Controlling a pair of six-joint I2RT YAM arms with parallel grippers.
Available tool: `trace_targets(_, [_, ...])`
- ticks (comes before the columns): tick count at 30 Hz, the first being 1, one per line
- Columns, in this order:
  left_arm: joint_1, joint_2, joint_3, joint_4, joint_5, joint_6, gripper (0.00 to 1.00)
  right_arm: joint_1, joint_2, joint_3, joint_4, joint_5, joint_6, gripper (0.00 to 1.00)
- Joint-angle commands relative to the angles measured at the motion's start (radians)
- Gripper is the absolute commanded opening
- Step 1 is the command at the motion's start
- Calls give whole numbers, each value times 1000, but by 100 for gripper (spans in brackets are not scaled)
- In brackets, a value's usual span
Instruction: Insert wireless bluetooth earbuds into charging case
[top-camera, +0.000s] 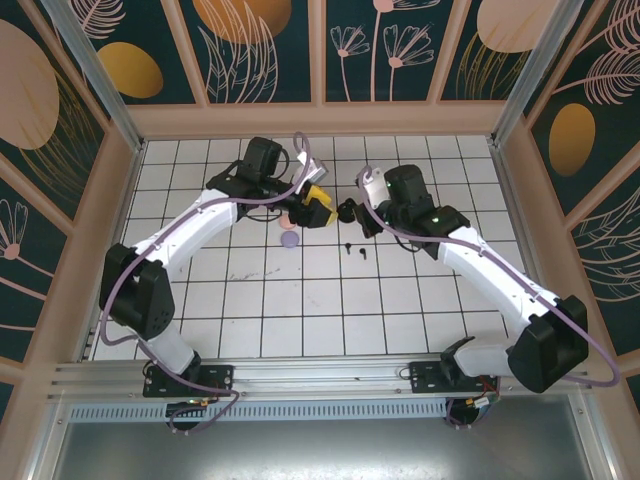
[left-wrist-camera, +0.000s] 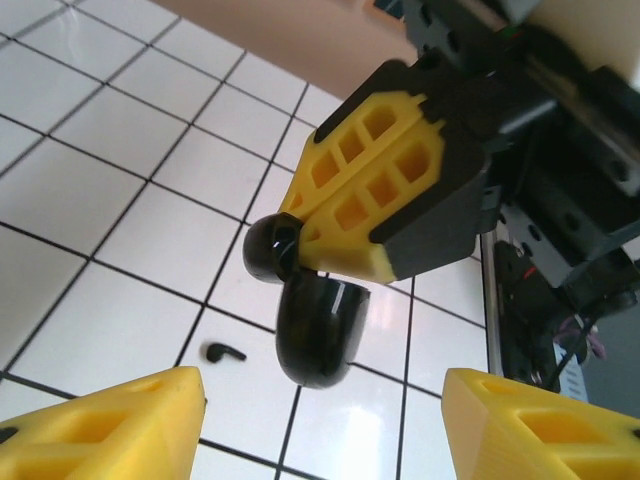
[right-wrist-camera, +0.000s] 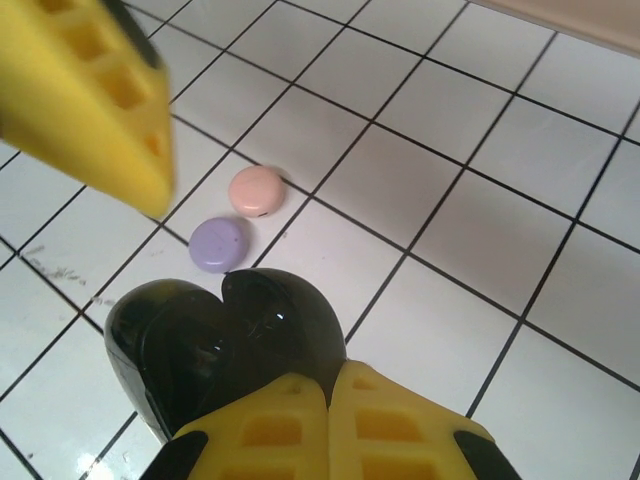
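My right gripper (right-wrist-camera: 328, 375) is shut on the rim of a glossy black charging case (right-wrist-camera: 220, 340). The case hangs open like a clamshell above the tiles. In the left wrist view the same black case (left-wrist-camera: 315, 330) dangles from the right gripper's yellow fingers (left-wrist-camera: 370, 190). My left gripper (left-wrist-camera: 325, 400) stands open just before it, with nothing between its fingers. Two tiny black earbuds (top-camera: 348, 245) (top-camera: 360, 253) lie on the tiles below the grippers; both lie in front of the case. The lilac and pink cases are in view.
A pink round case (right-wrist-camera: 256, 189) and a lilac round case (right-wrist-camera: 219, 243) lie shut, side by side on the white tiled table (top-camera: 400, 300), under the left gripper (top-camera: 318, 205). A wooden wall borders the far edge.
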Motion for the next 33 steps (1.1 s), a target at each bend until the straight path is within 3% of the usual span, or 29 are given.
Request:
trace_targets(1, [7,16,58,-168,54,107,63,25,2,48,-34,15,-51,0])
trace_targets(17, [7,76,90,-217,84,142,57,101,71,122,-84,44,-68,0])
trace_targets(24, [7,88,101,-219,103,147,45,103,73,124,-80,41,-63,0])
trace_targets(33, [7,93,93,-224,125,154,46,105,83,130,-72,35,-56,0])
